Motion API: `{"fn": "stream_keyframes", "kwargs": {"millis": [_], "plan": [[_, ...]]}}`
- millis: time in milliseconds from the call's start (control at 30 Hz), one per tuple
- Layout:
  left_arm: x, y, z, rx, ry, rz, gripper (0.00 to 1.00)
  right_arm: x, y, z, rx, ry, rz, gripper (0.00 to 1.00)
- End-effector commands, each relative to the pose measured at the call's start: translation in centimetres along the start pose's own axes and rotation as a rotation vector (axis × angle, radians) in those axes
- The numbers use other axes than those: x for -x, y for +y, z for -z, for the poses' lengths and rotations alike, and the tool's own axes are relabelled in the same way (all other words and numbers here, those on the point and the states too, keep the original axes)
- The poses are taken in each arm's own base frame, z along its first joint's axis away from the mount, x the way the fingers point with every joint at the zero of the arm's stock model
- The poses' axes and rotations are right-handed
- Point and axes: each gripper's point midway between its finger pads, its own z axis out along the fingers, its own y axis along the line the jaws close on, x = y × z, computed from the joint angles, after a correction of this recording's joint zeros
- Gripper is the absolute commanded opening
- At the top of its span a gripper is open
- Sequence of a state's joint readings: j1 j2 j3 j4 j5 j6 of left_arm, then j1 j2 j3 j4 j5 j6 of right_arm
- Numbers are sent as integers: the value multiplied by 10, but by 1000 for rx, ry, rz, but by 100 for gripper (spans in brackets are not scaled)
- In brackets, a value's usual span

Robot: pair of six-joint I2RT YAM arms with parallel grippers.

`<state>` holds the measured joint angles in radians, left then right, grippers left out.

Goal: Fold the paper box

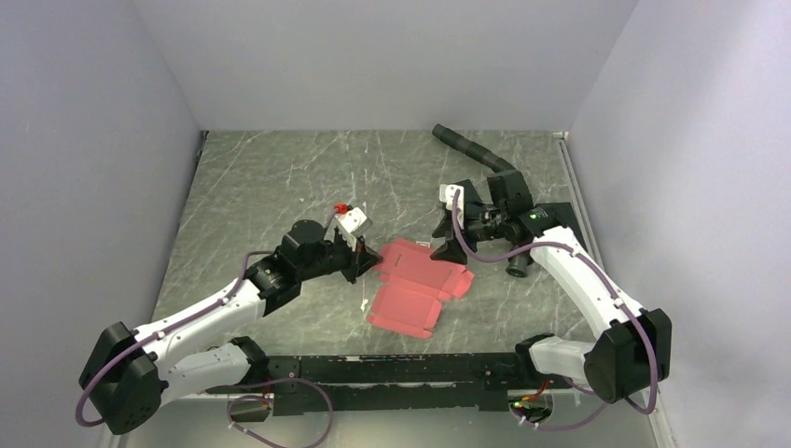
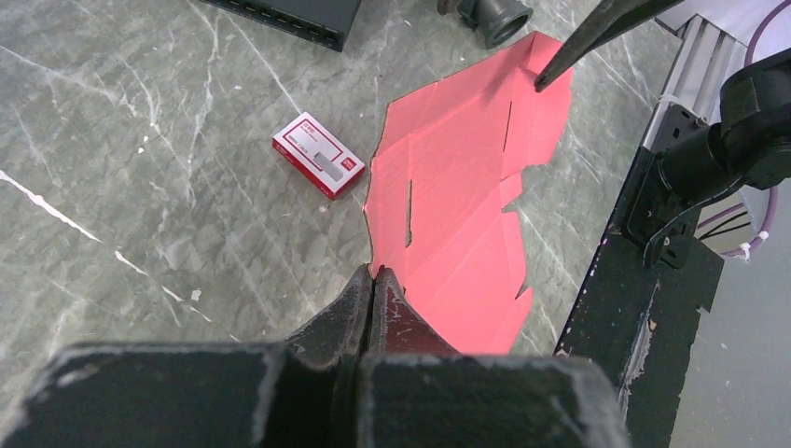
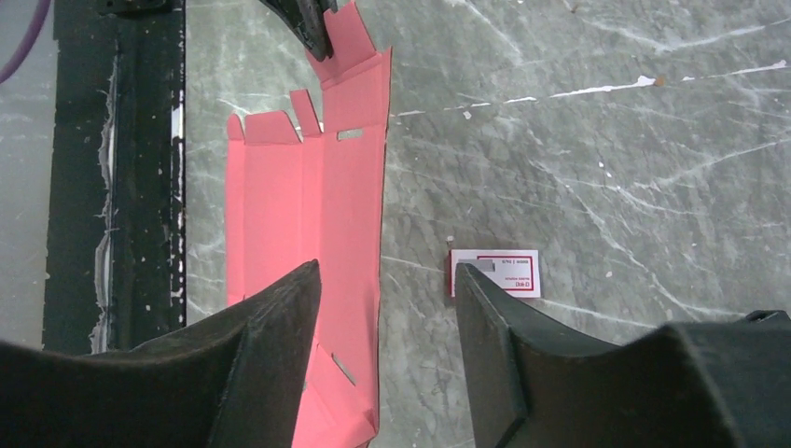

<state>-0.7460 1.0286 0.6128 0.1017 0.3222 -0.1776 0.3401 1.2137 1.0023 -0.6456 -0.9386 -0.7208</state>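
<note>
Unfolded and held up above the table (image 1: 280, 177), the box (image 1: 415, 285) sits just beyond the black rail (image 1: 401, 369) at the near edge, between the two grippers. Its pink face is up, with creases, a narrow slit and small tabs along its edges showing in the wrist views.

The left gripper (image 1: 359, 266) is well above the table at the box's left side. In its wrist view its fingers (image 2: 340, 313) are pressed together with no gap, and their tips meet right at the edge of the box (image 2: 457, 187). Cardboard is caught between them.

The right gripper (image 1: 451, 245) stands at the far right corner of the box. In its wrist view it (image 3: 387, 271) is spread wide: one finger (image 3: 270, 345) hangs over the box (image 3: 317, 205), and the other (image 3: 504, 345) is over bare table. In the left wrist view the tip of one of its fingers touches, or nearly touches, a corner flap at the far end of the box.

A small red-and-white card (image 2: 317, 168) lies on the table just beside the box, apart from it. In the right wrist view the card (image 3: 494, 273) lies just past the tip of the finger over the table.
</note>
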Motion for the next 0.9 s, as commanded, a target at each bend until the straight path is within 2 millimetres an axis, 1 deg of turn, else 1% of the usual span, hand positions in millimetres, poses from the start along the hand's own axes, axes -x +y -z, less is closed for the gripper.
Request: {"fn": "stream_keyframes", "kwargs": {"millis": [0,33,133,200,300,467,733,800,867], "plan": [[12,-3,-5,3,-37,-19,0,0,-8,-7,-29,17,43,55],[11,-4,-6,3,-32,-20,0,-1,-7,-8,-28,22,47,52],[10,-5,-7,4,-26,-22,0,-2,-6,-10,-24,30,54,37],[10,-6,-7,5,-27,-24,0,-1,-5,-10,-18,28,58,32],[11,-6,-5,6,-32,-27,0,-2,-4,-11,-13,29,53,32],[12,-6,-1,19,-35,-30,0,-6,-1,-13,12,37,39,34],[15,-5,6,36,-49,-31,0,-10,4,-18,43,49,25,33],[15,-5,6,35,-51,-30,0,-10,5,-19,50,47,29,26],[14,-5,6,34,-48,-30,0,-7,6,-18,56,42,36,15]]}}
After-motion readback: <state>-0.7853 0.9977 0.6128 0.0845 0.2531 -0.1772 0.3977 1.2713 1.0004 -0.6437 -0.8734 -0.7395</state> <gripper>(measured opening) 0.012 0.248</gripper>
